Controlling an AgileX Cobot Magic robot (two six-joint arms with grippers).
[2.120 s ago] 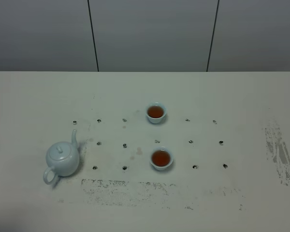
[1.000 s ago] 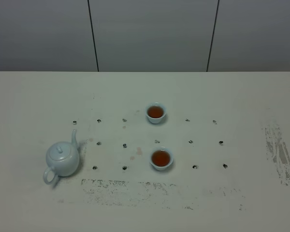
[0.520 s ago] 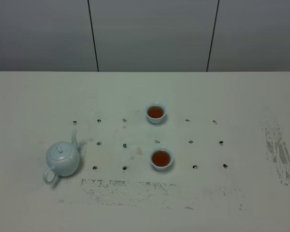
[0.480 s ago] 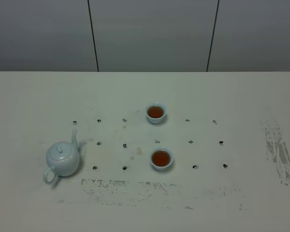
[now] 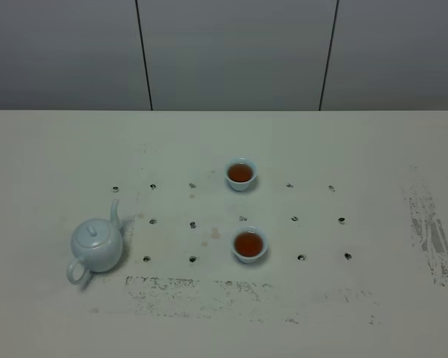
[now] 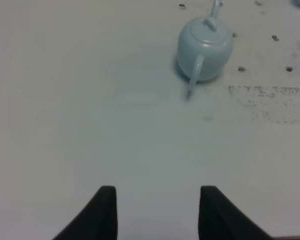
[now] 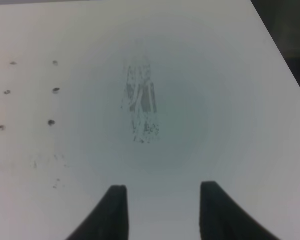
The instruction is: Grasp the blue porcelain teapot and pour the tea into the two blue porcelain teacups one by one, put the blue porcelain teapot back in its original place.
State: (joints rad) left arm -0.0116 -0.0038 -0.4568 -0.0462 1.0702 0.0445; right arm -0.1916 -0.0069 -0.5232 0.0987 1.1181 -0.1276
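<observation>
The blue porcelain teapot (image 5: 96, 247) stands upright at the left of the table (image 5: 45, 171), lid on, spout pointing to the far side, handle toward the near edge. The left wrist view also shows the teapot (image 6: 205, 47), well ahead of my open left gripper (image 6: 158, 192), which holds nothing. Two blue porcelain teacups stand near the middle, both holding amber tea: the far teacup (image 5: 240, 174) and the near teacup (image 5: 249, 245). My right gripper (image 7: 162, 192) is open over bare table at the right. Neither arm appears in the exterior high view.
Rows of small dark dots (image 5: 192, 224) mark the table around the cups. Grey scuffs lie along the front (image 5: 179, 287) and at the right (image 5: 431, 235); the right wrist view shows a scuff (image 7: 142, 107) and the table's right edge (image 7: 282, 62).
</observation>
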